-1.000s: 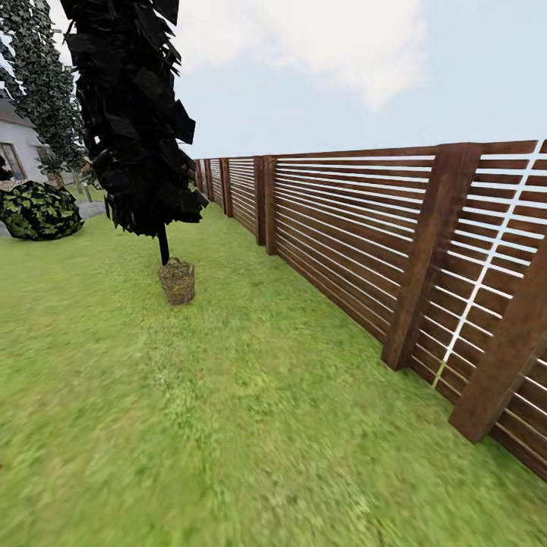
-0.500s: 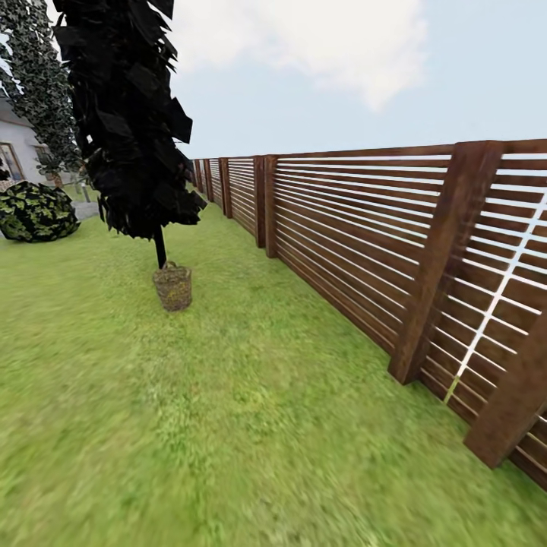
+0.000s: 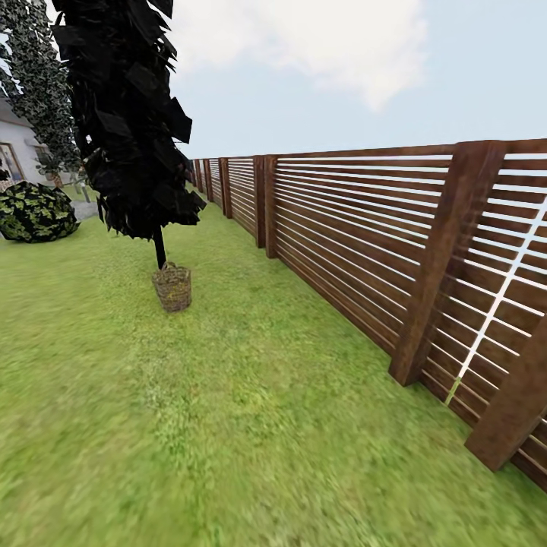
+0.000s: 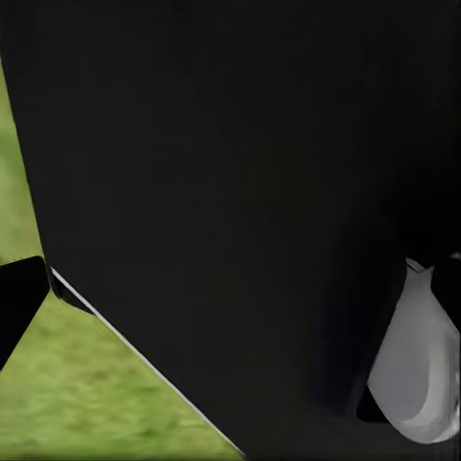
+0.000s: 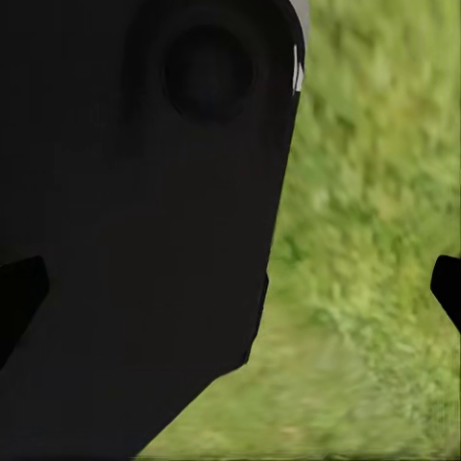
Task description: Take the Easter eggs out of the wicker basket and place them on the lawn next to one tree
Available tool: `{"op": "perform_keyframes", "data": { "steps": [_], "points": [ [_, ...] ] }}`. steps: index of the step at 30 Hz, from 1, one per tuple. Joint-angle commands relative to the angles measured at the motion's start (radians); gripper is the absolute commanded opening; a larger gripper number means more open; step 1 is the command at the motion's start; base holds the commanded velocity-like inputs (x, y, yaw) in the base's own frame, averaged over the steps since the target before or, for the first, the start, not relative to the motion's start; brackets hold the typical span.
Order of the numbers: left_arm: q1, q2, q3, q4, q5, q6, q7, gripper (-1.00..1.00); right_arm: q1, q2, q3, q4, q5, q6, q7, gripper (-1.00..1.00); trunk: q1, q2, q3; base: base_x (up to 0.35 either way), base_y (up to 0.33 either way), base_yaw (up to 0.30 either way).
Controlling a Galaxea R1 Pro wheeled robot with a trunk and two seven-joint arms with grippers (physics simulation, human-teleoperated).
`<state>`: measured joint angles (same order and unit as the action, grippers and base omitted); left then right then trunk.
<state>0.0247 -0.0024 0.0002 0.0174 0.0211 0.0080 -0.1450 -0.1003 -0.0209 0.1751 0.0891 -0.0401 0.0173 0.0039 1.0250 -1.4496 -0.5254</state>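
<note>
We are seeing the wicker basket (image 3: 173,287) standing on the lawn (image 3: 251,425), far left, touching a dark cone tree's (image 3: 125,114) trunk | fence (image 3: 357,243) running right | claws: we cannot tell.

One wicker basket (image 3: 173,287) — one dark cone tree (image 3: 125,114) — one bush (image 3: 34,211).

The head camera looks forward across the lawn (image 3: 251,425) along the fence (image 3: 357,243) at the frame's right. Both wrist cameras sit close against dark robot bodywork (image 4: 230,192), sharing grass.
</note>
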Motion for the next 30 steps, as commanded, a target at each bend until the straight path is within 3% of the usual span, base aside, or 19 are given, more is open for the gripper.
{"op": "perform_keyframes", "data": {
  "steps": [1, 2, 4, 8, 9, 11, 14, 19, 22, 23, 25, 26, 30],
  "points": [
    [0.000, -0.002, 0.002, 0.000, 0.030, 0.000, -0.002, 1.00, -0.001, 0.001, 0.006, 0.001, -0.016, 0.008, 0.001, 1.00, 0.000, 0.000, -0.001, 0.000, 0.000, 0.000],
    [0.000, -0.004, 0.002, 0.000, 0.062, 0.000, 0.001, 1.00, -0.001, -0.001, 0.004, 0.001, -0.021, 0.012, 0.001, 1.00, 0.000, 0.000, -0.001, 0.000, 0.000, 0.000],
    [0.000, -0.005, 0.002, -0.003, 0.093, 0.000, 0.003, 1.00, -0.001, -0.004, 0.001, 0.001, -0.026, 0.014, 0.002, 1.00, 0.000, 0.000, -0.001, 0.000, 0.000, 0.000],
    [0.000, -0.003, 0.001, -0.092, 0.112, 0.009, 0.008, 1.00, -0.001, -0.019, -0.006, -0.056, -0.031, 0.028, -0.002, 1.00, 0.000, 0.000, -0.001, 0.000, 0.000, 0.000],
    [0.000, 0.002, 0.003, -0.200, 0.114, 0.066, 0.019, 1.00, -0.001, -0.025, -0.008, -0.170, -0.031, 0.103, -0.010, 1.00, 0.000, 0.000, -0.001, 0.000, 0.000, 0.000],
    [0.000, 0.013, 0.010, -0.337, 0.120, 0.178, 0.037, 1.00, -0.001, -0.028, -0.010, -0.311, -0.031, 0.263, -0.023, 1.00, 0.000, 0.000, -0.001, 0.000, 0.000, 0.000],
    [0.000, 0.038, 0.068, -0.559, 0.147, 0.353, 0.067, 1.00, -0.001, -0.030, -0.012, -0.541, -0.031, 0.492, -0.040, 1.00, 0.000, 0.000, -0.001, 0.000, 0.000, 0.000],
    [-0.003, 0.059, 0.196, -0.880, 0.160, 0.568, 0.079, 1.00, -0.002, -0.028, -0.033, -0.910, -0.028, 0.706, -0.096, 1.00, 0.000, 0.000, -0.001, 0.000, 0.000, 0.000],
    [-0.006, 0.064, 0.214, -0.999, 0.157, 0.661, 0.079, 1.00, -0.020, -0.019, -0.045, -1.068, -0.028, 0.833, -0.127, 1.00, 0.000, 0.000, -0.001, 0.000, 0.000, 0.000],
    [-0.007, 0.094, 0.222, -1.144, 0.114, 0.721, 0.101, 1.00, -0.063, -0.002, -0.048, -1.198, -0.029, 0.933, -0.137, 1.00, 0.000, 0.000, -0.001, 0.000, 0.000, 0.000],
    [-0.008, 0.152, 0.236, -1.205, 0.084, 0.761, 0.117, 1.00, -0.098, 0.015, -0.048, -1.231, -0.029, 0.958, -0.139, 1.00, 0.000, 0.000, -0.001, 0.000, 0.000, 0.000],
    [-0.008, 0.264, 0.275, -1.237, 0.089, 0.822, 0.111, 1.00, -0.118, 0.028, -0.048, -1.253, -0.029, 0.969, -0.140, 1.00, 0.000, 0.000, -0.001, 0.000, 0.000, 0.000],
    [-0.008, 0.396, 0.301, -1.219, 0.173, 0.856, 0.006, 1.00, -0.148, 0.043, -0.051, -1.263, -0.010, 0.979, -0.168, 1.00, 0.000, 0.000, -0.001, 0.000, 0.000, 0.000]
  ]
}}
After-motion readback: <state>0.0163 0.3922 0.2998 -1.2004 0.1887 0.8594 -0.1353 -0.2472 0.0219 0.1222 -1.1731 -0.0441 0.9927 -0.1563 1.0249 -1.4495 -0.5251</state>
